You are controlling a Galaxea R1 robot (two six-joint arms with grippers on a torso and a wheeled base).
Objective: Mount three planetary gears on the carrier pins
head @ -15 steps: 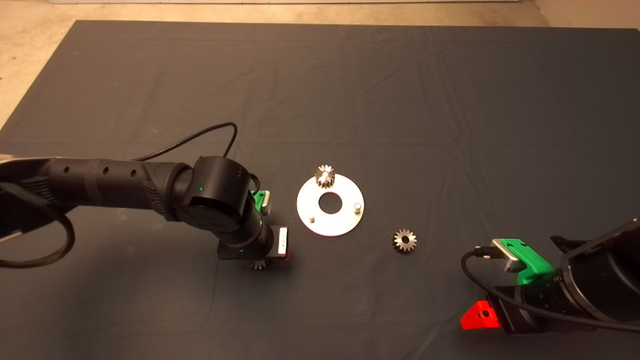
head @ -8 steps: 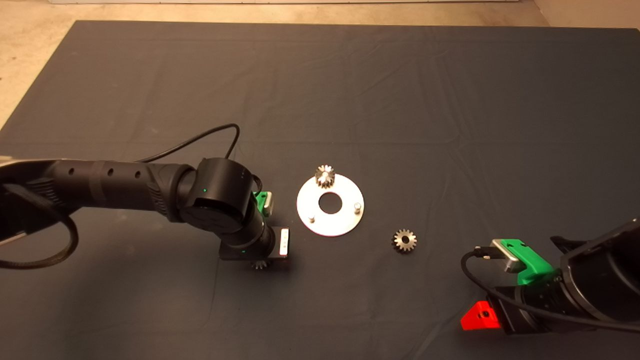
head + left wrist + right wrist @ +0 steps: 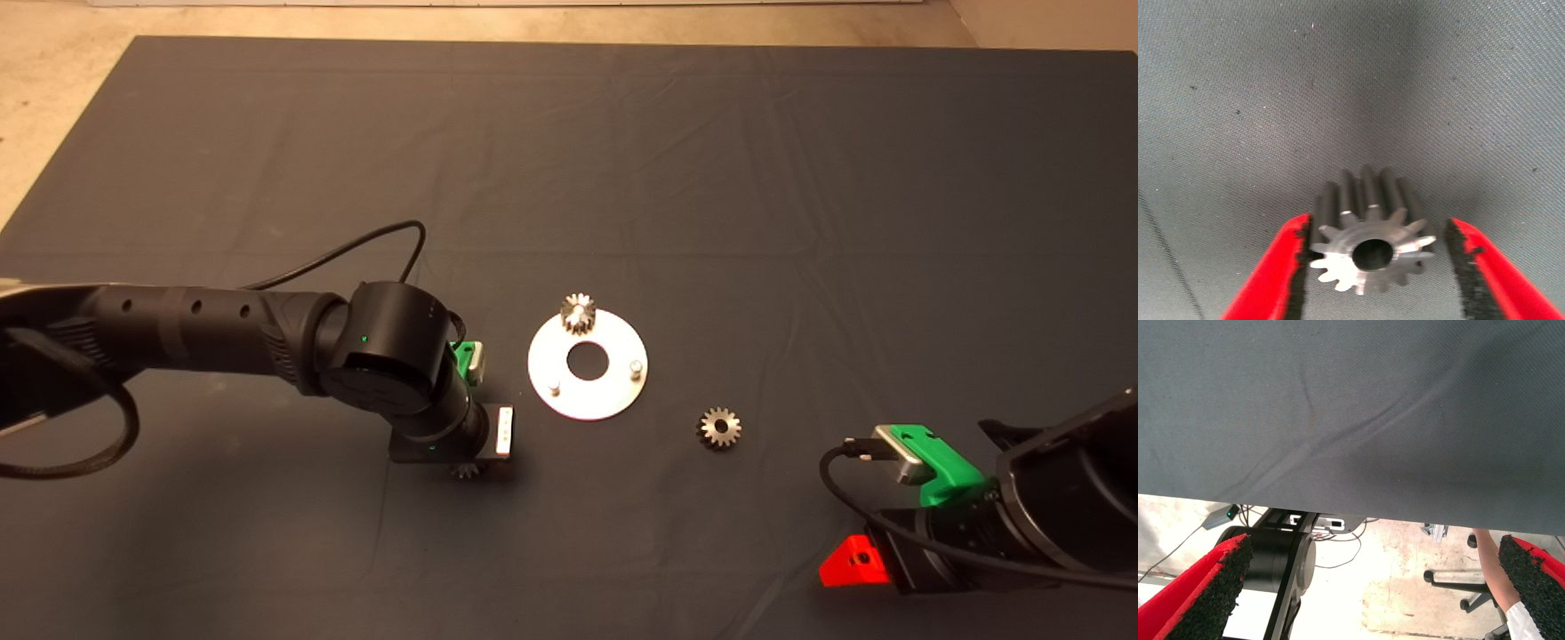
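One planetary gear (image 3: pixel 1368 243) between open left claw (image 3: pixel 1373 267) fingers

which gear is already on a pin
The gear at the disc's far edge; one lies loose on the mat, another sits between the left gripper's fingers.

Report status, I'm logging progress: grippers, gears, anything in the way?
Left gripper open, straddling a gear on the mat. Right gripper open, parked at mat edge. One gear on the disc; another loose. Nothing blocking.
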